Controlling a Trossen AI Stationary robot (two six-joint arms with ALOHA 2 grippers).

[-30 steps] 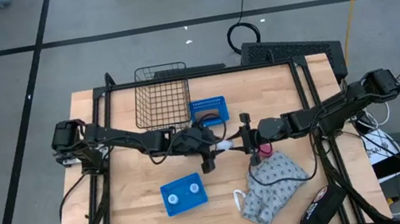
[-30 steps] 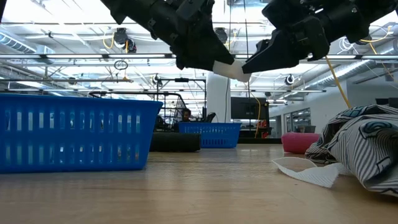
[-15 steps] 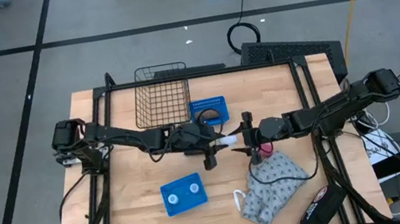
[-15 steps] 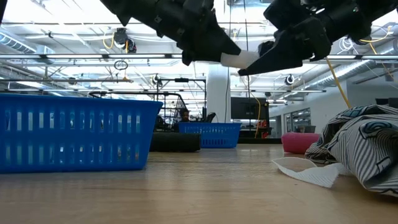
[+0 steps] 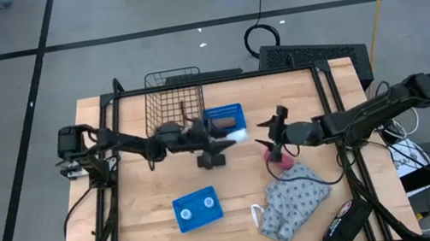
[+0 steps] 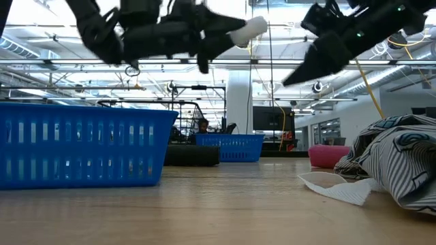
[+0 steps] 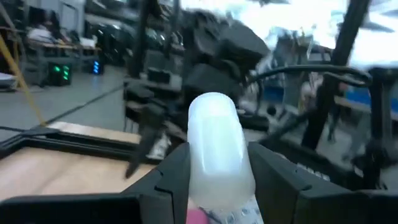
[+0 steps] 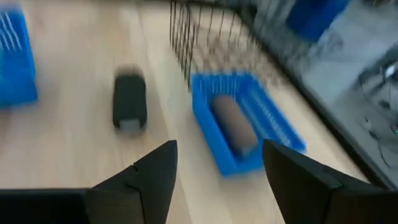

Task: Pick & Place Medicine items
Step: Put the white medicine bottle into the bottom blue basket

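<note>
Nearest you, the front blue tray (image 5: 197,209) already holds two white bottles (image 5: 196,208), so two of three look placed. Further back, your left gripper (image 5: 227,141) is clamped on the third bottle (image 7: 219,146), held in the air above mid-table. Your right gripper (image 5: 273,131), fingers apart and empty, hangs beside it above the pink block (image 5: 278,155). Only this last drop-off seems left.

I work in a big industrial lab hall: exposed ceiling trusses (image 6: 204,64) along the frame's top, taped concrete floor (image 5: 0,76) around my wooden worktop (image 5: 144,192), equipment benches at far centre.
</note>
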